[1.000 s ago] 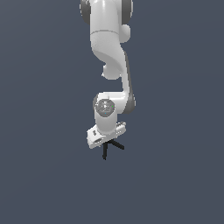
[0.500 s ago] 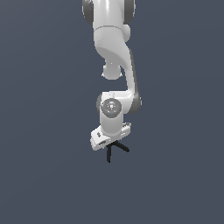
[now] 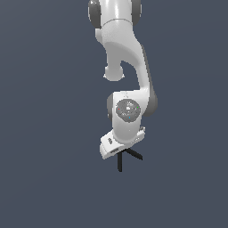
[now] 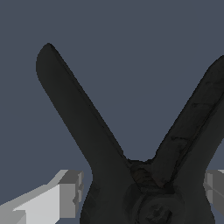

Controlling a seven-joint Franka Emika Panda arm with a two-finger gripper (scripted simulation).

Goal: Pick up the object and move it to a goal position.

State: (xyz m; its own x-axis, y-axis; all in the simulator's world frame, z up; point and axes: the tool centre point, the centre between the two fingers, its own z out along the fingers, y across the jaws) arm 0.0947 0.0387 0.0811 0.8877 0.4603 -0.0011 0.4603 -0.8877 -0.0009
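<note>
Since the earlier frame the end effector [image 3: 121, 151] was shifted slightly toward the exterior view's right with the clamp [image 3: 126, 158] carried along, pinched between its fingers [image 4: 57, 199]; grasp judged done, transfer to goal outstanding.

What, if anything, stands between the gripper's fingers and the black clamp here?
Nothing visible does. In the wrist view the clamp sits between the two fingers, with a bare gap only on the left. The gripper already touches it. No goal marker shows in either view.
</note>
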